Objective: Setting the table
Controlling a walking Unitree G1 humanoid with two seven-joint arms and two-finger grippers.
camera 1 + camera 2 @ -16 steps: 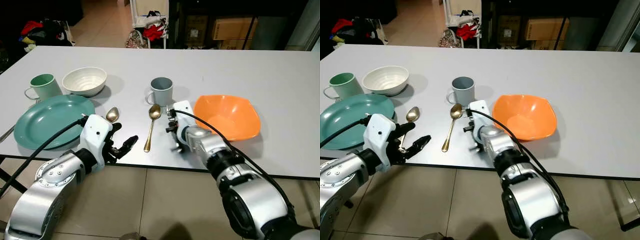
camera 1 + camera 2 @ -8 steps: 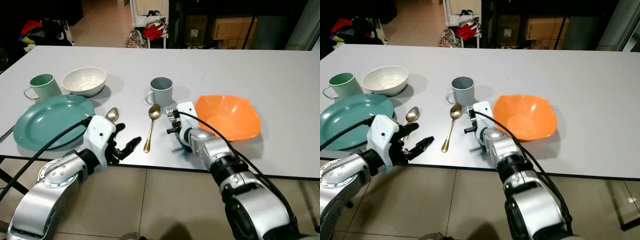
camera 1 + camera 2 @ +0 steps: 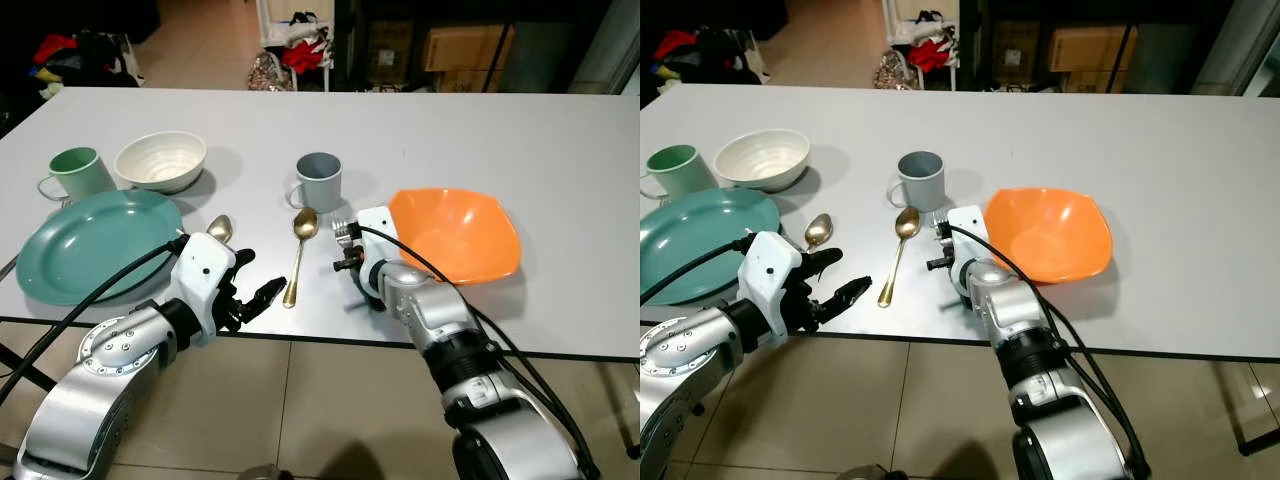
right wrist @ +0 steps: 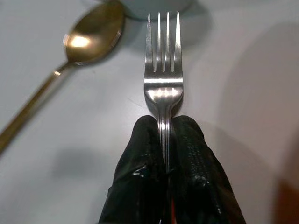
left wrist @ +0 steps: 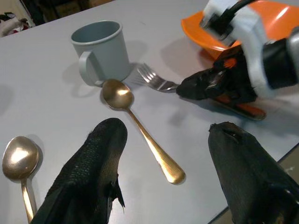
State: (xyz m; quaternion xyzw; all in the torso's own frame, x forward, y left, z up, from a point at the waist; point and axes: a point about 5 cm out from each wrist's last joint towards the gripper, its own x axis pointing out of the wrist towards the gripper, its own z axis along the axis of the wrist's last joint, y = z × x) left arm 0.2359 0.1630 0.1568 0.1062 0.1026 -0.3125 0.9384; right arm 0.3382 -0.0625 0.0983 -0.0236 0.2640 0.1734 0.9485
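White table [image 3: 560,150] fills mid-frame; right gripper [image 4: 164,140] sits at centre, fingers clamped on a silver fork [image 4: 163,70] whose tines point at the grey mug [image 3: 321,180], just left of the orange bowl [image 3: 455,232]. Left gripper [image 3: 262,291] hovers lower left at the table edge, fingers spread apart, near the gold spoon [image 3: 297,250]. Teal plate [image 3: 90,243], green mug [image 3: 76,172], white bowl [image 3: 160,160] and a second spoon [image 3: 218,228] lie at left.

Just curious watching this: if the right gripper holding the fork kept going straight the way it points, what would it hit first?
Probably the grey mug. The right gripper points the fork tines toward the mug's base, with bare table between.
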